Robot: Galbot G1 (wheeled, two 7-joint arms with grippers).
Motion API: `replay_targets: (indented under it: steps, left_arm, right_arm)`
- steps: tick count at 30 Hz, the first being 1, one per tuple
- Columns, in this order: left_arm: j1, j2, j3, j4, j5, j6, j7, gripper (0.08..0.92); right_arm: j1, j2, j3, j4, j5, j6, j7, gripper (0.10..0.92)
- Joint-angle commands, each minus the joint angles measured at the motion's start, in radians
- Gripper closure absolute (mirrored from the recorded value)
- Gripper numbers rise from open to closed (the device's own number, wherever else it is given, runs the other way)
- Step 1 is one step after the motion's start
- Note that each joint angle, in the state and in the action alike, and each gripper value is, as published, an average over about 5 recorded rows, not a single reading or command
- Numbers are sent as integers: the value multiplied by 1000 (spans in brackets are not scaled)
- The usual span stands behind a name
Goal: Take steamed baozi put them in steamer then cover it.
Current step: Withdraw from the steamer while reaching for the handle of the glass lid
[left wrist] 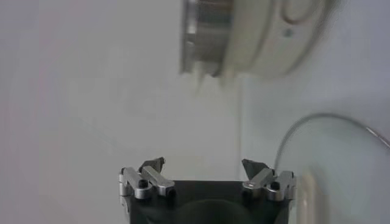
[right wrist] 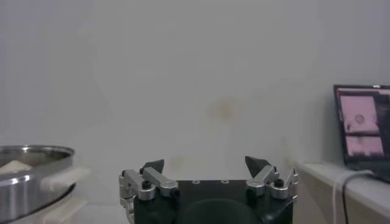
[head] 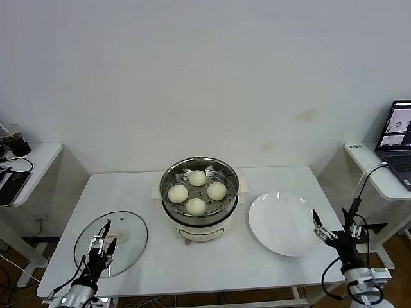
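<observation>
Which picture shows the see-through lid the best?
The head view: the whole cover lies flat on the table, left of the steamer. The left wrist view catches only part of its rim and handle. The right wrist view misses it.
</observation>
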Motion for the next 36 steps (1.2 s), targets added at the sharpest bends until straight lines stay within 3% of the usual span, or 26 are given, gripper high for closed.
replay_targets:
  steps: [1, 17, 36]
  left_arm:
    - [-95, 38, -8, 144, 97, 7, 56, 177]
    - [-217, 71, 24, 247, 64, 12, 85, 177]
    - [-311, 53, 61, 322, 39, 12, 99, 177]
  right_arm:
    - [-59, 39, 30, 19, -7, 7, -4, 203]
    - [-84, 61, 28, 30, -16, 13, -7, 203]
    - [-98, 77, 3, 29, -30, 20, -17, 203]
